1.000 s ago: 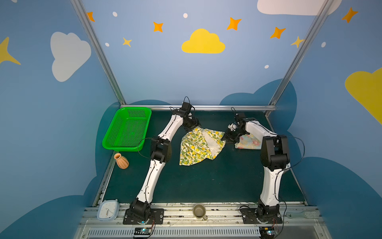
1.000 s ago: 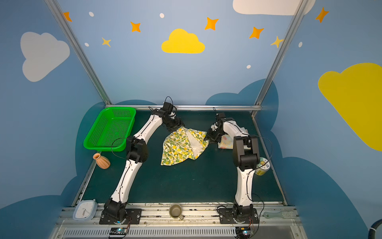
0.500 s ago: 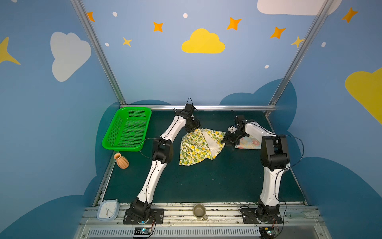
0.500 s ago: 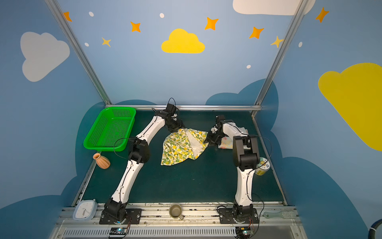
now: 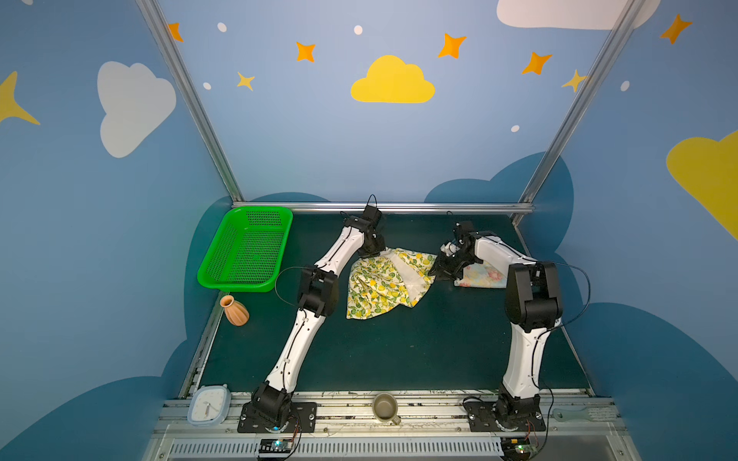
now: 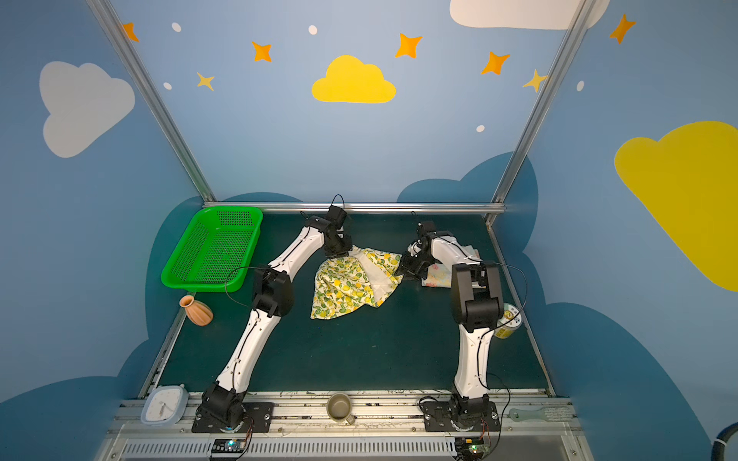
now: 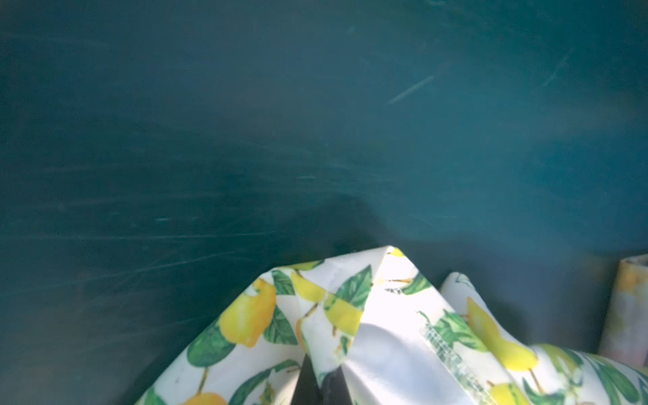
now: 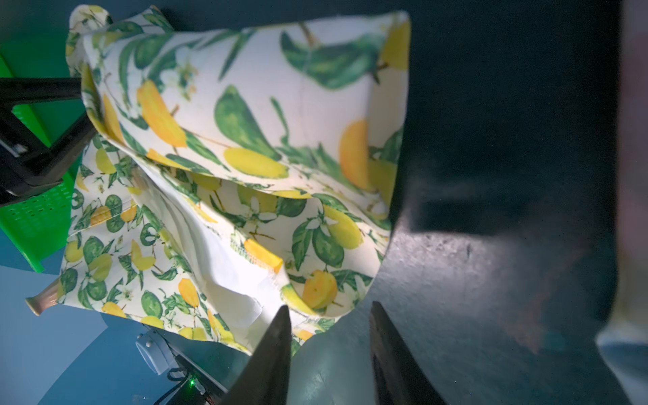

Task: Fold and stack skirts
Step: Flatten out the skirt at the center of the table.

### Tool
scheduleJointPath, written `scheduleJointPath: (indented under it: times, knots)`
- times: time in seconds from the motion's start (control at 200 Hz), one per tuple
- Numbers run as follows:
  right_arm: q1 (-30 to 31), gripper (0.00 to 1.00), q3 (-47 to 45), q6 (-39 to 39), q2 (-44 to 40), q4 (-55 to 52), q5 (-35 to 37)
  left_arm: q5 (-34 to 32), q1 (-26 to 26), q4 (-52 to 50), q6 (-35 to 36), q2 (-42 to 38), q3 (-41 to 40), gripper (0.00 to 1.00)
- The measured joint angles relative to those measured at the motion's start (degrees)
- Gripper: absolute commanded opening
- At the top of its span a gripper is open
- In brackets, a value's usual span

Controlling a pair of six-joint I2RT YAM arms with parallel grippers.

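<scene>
My left gripper (image 7: pixel 318 385): clenched on lemon skirt (image 5: pixel 379 287), thin cotton tented at its far corner | right gripper (image 8: pixel 329 308): parted, tips at the rumpled hem, grasping nothing | skirt: crumpled fan, mid-mat (image 5: pixel 399 351) | floral skirt (image 5: pixel 481 276): flat folded rectangle under my right wrist

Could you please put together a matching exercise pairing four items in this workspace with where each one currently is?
Things:
1. lemon skirt
2. flowered skirt
3. green basket
4. orange vase

Places:
A. the mat's far left corner
B. pinched at its far corner by the left end effector
C. just in front of the basket
D. lying flat at the mat's right side

Pairs: 1-B, 2-D, 3-A, 4-C
</scene>
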Motion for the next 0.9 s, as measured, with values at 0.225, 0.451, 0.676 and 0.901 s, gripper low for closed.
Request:
scheduleJointPath:
  times: [0.225,0.451,0.676,0.901]
  knots:
    - [2.43,0.43,0.24,-0.39,0.02,-0.02,2.38,-2.47,0.02,2.32,0.15,-8.50,-12.09,0.04]
    - [6.84,0.43,2.19,-1.73,0.02,0.72,6.19,-3.67,0.02,5.77,0.24,-20.96,-22.05,0.04]
    - [9.09,0.37,2.21,-3.19,0.02,1.29,10.64,-4.11,0.17,9.79,0.22,-31.52,-33.51,0.04]
    - [9.46,0.00,2.47,-5.49,0.39,1.70,13.25,-4.20,1.64,11.72,-0.17,-38.25,-38.66,0.04]
